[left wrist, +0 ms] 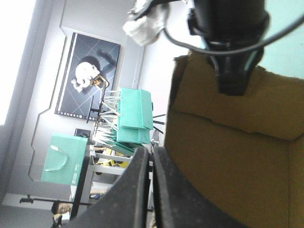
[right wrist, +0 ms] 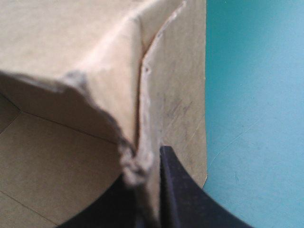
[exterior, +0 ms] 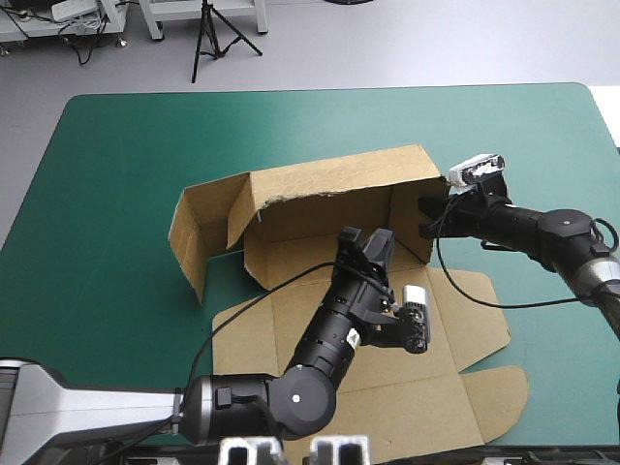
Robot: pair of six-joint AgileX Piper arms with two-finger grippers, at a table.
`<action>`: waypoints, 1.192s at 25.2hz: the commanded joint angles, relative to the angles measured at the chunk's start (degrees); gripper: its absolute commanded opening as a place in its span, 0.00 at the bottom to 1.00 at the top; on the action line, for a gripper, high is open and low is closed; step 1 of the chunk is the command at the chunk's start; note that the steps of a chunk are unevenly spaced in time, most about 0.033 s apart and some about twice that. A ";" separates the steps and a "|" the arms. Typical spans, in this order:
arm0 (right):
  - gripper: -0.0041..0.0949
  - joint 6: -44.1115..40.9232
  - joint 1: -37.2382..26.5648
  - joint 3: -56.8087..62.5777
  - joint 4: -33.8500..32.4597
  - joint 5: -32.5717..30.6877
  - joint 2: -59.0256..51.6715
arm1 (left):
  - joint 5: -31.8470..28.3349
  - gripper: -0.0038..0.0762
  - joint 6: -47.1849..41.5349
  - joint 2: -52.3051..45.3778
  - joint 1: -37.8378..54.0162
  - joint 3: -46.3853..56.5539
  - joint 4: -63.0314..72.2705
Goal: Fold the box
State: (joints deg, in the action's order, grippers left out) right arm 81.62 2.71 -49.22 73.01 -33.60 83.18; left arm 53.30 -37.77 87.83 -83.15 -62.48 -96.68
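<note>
High view: the box [exterior: 320,199] stands partly raised near the middle of the teal-green tabletop [exterior: 107,194], its long axis running left to right, roughly along the far edge. At the left end, a side flap [exterior: 199,237] stands up but swings outward, untucked and held by nothing. The back wall [exterior: 334,179] is upright. The lid [exterior: 417,397] lies flat on the tabletop on the near side.

My left fingers [exterior: 368,244] are held high above the tray, pointing toward the back wall. In the left wrist view these fingers [left wrist: 142,171] are closed into one arch with no board seen between them, and brown board lies just beside them. The loose flap is to their left, so I judge the left arm the nearer one for it.

At the right end, my right fingers [exterior: 427,215] meet the side wall [exterior: 407,218] at its top corner. In the right wrist view they [right wrist: 173,185] are clamped on the wall's ragged edge, with bare tabletop on the outer side.

The left fingertips touch neither the floor nor the back wall. Only one right finger shows fully; the board hides most of the other.
</note>
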 commanded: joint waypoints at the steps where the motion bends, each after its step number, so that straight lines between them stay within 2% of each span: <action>1: 0.03 -3.14 0.84 -0.74 -2.99 -2.57 -0.24 | 3.13 0.04 -3.36 -6.28 0.43 -3.95 -5.13; 3: 0.03 -6.28 0.84 -2.04 -4.96 -2.56 -0.24 | 1.18 0.04 -3.48 -9.64 3.02 -6.30 -1.67; 7: 0.04 -18.56 0.84 -8.26 -16.62 -4.15 -0.35 | -6.27 0.04 -3.48 -17.28 16.97 -11.11 10.17; 10: 0.04 -27.97 0.84 -13.99 -24.53 -8.62 -0.35 | -9.87 0.04 -3.37 -20.45 27.47 -11.72 15.04; 12: 0.04 -36.01 0.84 -19.09 -30.52 -14.36 -0.35 | -11.53 0.05 -2.95 -21.84 36.82 -11.81 19.73; 15: 0.04 -43.95 0.84 -24.28 -36.38 -21.48 -0.10 | -13.14 0.05 -2.81 -22.21 45.91 -11.81 25.70; 18: 0.04 -48.13 0.84 -28.20 -39.82 -26.09 0.00 | -16.12 0.05 0.41 -22.21 53.61 -11.81 33.08; 24: 0.04 -51.49 0.84 -30.76 -42.51 -29.95 3.50 | -18.09 0.05 9.80 -22.06 65.75 -11.81 50.56; 30: 0.04 -51.63 0.84 -30.89 -42.76 -27.85 10.51 | -17.22 0.05 22.97 -21.47 71.69 -11.81 65.68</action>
State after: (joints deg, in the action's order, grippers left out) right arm 30.18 3.43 -78.81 29.93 -60.11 93.16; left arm 38.79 -19.51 67.31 -13.09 -72.33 -35.48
